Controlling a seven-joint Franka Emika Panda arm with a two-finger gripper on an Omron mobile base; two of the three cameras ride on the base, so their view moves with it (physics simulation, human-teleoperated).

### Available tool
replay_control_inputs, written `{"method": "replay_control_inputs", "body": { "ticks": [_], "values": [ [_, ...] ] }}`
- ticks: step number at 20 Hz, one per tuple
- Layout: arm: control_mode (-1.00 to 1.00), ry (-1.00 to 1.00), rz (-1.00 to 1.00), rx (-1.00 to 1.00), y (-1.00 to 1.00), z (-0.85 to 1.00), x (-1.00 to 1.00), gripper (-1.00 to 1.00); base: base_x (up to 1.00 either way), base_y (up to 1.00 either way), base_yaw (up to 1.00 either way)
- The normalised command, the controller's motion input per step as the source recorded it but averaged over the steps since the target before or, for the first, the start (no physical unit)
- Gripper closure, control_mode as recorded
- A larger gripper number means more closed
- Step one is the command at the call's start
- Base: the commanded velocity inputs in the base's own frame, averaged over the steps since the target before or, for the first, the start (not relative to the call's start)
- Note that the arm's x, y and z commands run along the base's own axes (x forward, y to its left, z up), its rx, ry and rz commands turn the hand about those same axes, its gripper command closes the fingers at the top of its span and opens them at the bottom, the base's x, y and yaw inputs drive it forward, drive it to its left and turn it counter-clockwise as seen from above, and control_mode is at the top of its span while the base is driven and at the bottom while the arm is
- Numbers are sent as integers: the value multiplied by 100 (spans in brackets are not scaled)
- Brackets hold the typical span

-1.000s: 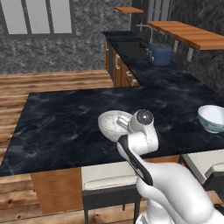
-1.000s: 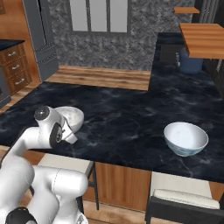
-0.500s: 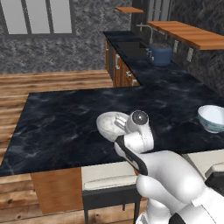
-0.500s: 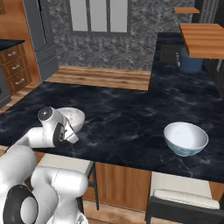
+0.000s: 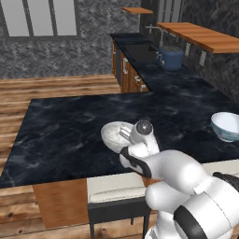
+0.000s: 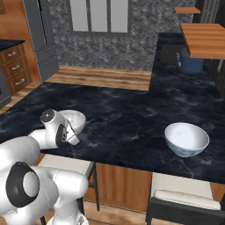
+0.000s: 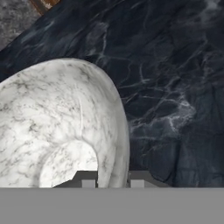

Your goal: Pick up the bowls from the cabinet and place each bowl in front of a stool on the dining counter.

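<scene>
While bent low, gripper (image 7: 113, 178) pinches stone bowl (image 7: 57, 127) rim

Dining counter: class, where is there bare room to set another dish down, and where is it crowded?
Free: the dining counter between the stone bowl and the patterned bowl, plus its far half toward the window. Crowded: the near-left edge, where the hand grips the stone bowl's rim above a stool.

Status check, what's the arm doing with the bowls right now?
Gripper shut on stone bowl rim, on dining counter. Patterned bowl placed. Nothing obstructing.
</scene>
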Motion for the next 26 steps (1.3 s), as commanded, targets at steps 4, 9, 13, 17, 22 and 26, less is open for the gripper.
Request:
{"method": "replay_control_inputs", "body": {
  "ticks": [4,9,13,17,22,26],
  "values": [
    [-100,2,-2,0,8,-18,19,100,0,0,0],
    [-100,3,-2,0,6,-15,14,100,0,0,0],
    [-100,2,-2,0,4,-12,11,100,0,0,0],
    [-100,2,-3,0,6,-13,14,100,0,0,0],
    [-100,1,-6,0,4,0,2,100,0,0,0],
    [-100,0,-11,0,-3,28,-34,-100,0,0,0]
  ]
}}
